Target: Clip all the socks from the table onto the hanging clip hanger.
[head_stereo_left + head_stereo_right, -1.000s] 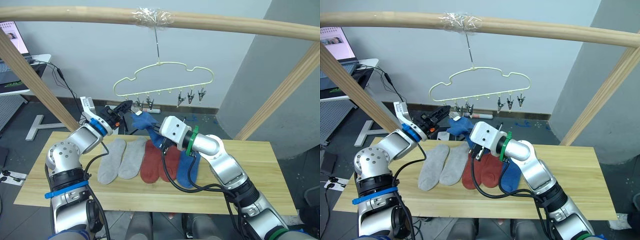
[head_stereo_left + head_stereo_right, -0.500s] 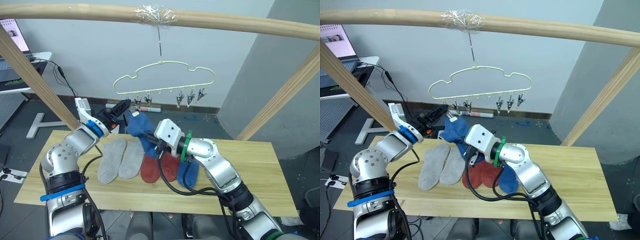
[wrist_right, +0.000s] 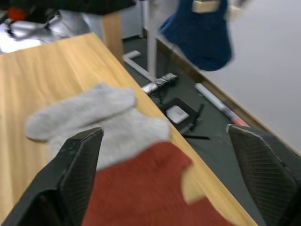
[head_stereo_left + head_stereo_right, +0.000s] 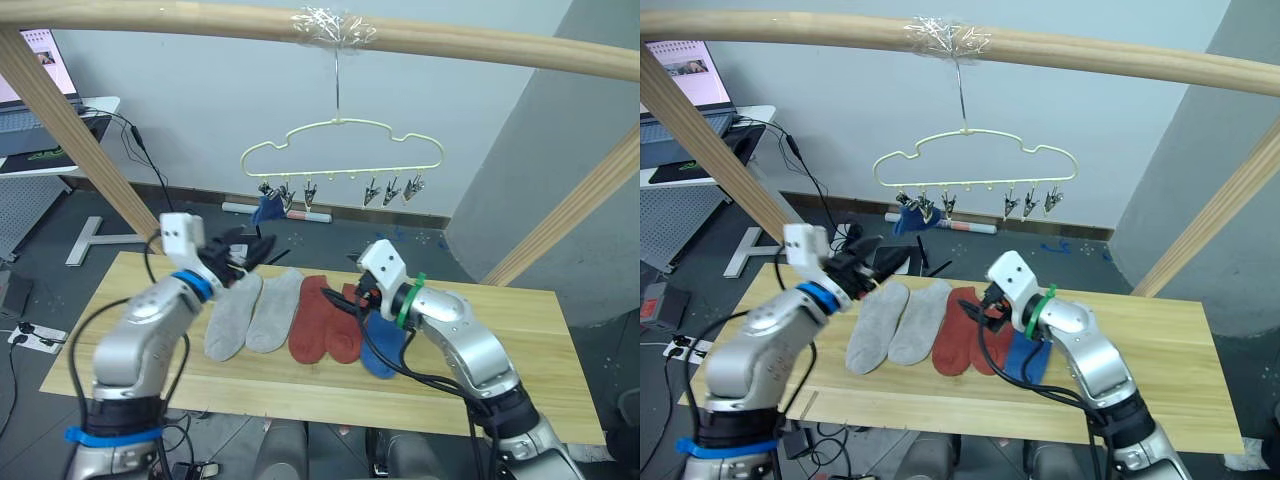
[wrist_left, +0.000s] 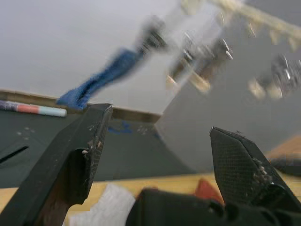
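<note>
Tabletop (image 4: pixel 520 395) carries five socks; one blue sock (image 4: pixel 266 209) hangs clipped. Both end effectors, left (image 5: pixel 155 155) and right (image 3: pixel 169 174), spread wide, empty. Next: grasp blue sock (image 4: pixel 380 345) at 3 o'clock.

A pale yellow wire clip hanger (image 4: pixel 340 150) with a wavy outline hangs by its hook, and one blue sock (image 4: pixel 266 209) dangles from a clip at its left end. On the light wood bench (image 4: pixel 520 370) lie five more socks in a row: two light grey socks (image 4: pixel 250 312), two rust red socks (image 4: pixel 322 320) and another blue sock (image 4: pixel 378 345) at the right end, partly under the right arm.
</note>
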`<state>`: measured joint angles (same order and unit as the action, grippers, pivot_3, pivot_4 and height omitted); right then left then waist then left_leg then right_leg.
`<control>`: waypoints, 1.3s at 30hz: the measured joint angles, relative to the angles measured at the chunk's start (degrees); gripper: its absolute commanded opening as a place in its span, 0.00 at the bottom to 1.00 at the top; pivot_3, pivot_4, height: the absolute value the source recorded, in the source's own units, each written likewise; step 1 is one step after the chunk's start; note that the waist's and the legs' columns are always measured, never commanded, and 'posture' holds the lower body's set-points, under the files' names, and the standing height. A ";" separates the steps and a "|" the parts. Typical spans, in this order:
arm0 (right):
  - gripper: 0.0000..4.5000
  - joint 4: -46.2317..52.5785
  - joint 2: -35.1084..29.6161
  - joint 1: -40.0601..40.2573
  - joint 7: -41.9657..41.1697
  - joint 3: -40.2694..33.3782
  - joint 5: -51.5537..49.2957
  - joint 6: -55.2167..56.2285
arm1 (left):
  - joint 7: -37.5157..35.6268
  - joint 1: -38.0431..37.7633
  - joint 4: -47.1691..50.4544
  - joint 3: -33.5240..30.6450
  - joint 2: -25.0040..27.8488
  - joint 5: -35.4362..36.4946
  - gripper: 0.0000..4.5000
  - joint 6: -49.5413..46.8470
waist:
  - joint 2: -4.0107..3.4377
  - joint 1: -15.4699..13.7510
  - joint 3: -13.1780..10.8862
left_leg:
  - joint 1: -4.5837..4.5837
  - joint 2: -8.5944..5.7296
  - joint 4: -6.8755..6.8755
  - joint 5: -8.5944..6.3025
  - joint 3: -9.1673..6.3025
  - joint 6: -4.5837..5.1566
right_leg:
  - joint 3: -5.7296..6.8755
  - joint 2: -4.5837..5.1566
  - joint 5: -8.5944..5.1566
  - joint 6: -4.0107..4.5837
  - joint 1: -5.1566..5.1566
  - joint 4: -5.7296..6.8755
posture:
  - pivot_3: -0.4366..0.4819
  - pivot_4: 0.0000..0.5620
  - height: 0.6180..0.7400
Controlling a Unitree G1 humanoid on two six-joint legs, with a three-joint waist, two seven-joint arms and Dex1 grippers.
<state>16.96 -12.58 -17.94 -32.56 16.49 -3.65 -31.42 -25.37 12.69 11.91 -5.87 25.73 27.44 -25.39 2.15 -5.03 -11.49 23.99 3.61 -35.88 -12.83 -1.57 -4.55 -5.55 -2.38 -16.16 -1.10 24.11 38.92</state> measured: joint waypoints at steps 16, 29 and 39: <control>1.00 15.58 -6.88 0.81 0.39 -8.71 -9.18 -8.84 | 3.61 5.33 -7.01 4.35 -10.63 -11.52 0.50 13.06 | -0.06 0.69 -0.04 | -0.02 0.06 -0.14 0.00 0.01 0.03 | -0.08 -0.17 0.04 -0.07 -0.06 0.04 | 0.67 0.34 1.00; 1.00 16.31 -8.69 -1.91 -1.23 -10.84 -15.32 -9.67 | 5.26 8.18 -11.34 2.80 -10.83 -13.50 0.25 14.66 | -0.06 0.74 -0.04 | -0.03 0.07 -0.17 0.01 -0.03 0.04 | -0.04 -0.19 0.05 -0.06 -0.07 0.09 | 0.66 0.33 1.00; 1.00 17.46 -9.53 -5.62 -1.01 -10.90 -20.27 -11.58 | 7.39 10.24 -15.34 0.88 -11.94 -13.63 0.25 15.39 | -0.05 0.73 -0.03 | -0.02 0.06 -0.18 0.01 -0.04 0.03 | -0.03 -0.19 0.22 0.23 -0.09 0.09 | 0.66 0.30 1.00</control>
<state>34.42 -22.12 -23.56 -33.57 5.58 -23.91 -43.00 -17.98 22.93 -3.43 -5.00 13.80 13.81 -10.01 2.10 -4.30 -11.52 23.97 3.67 -36.06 -12.82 -1.61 -4.52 -5.58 -2.57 -15.94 -0.87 24.02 39.02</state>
